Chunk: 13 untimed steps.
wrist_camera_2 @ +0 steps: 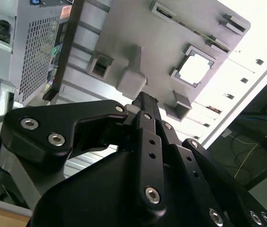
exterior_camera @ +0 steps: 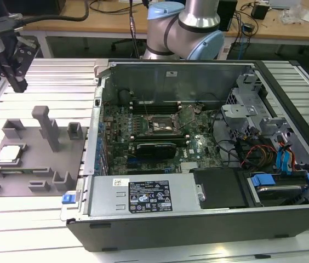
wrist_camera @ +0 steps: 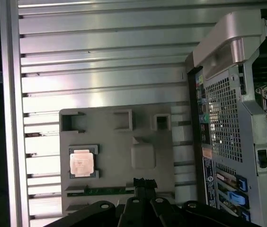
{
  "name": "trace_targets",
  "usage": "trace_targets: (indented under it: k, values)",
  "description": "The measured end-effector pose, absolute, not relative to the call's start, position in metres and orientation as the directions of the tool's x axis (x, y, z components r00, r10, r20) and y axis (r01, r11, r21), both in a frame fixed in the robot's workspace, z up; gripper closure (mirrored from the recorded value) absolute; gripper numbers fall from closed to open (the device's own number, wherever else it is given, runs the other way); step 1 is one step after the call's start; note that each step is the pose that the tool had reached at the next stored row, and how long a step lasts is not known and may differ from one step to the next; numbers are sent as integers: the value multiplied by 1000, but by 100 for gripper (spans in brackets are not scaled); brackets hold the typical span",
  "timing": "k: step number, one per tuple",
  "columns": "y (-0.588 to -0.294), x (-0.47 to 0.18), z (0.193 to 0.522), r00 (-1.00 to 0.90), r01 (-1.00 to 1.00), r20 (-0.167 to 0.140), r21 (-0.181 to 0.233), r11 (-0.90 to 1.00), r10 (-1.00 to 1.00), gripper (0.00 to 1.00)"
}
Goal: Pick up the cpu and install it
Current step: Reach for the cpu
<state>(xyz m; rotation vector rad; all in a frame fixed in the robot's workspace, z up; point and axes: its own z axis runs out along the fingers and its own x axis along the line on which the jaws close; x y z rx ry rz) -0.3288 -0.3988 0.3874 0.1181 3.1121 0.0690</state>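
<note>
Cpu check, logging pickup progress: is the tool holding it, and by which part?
Nothing is held: the cpu lies in the grey holder plate, the tool apart from it.

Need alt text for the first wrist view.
The cpu lies in a recess of the grey holder plate, not gripped. The gripper hangs above the plate; an open computer case stands beside it on the slatted metal table.
</note>
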Motion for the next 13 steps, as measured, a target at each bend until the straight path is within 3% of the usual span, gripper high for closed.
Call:
trace_targets:
  k: [13]
  values:
    - [-399,-356,376,-997,75,-25,45,996,76,89]
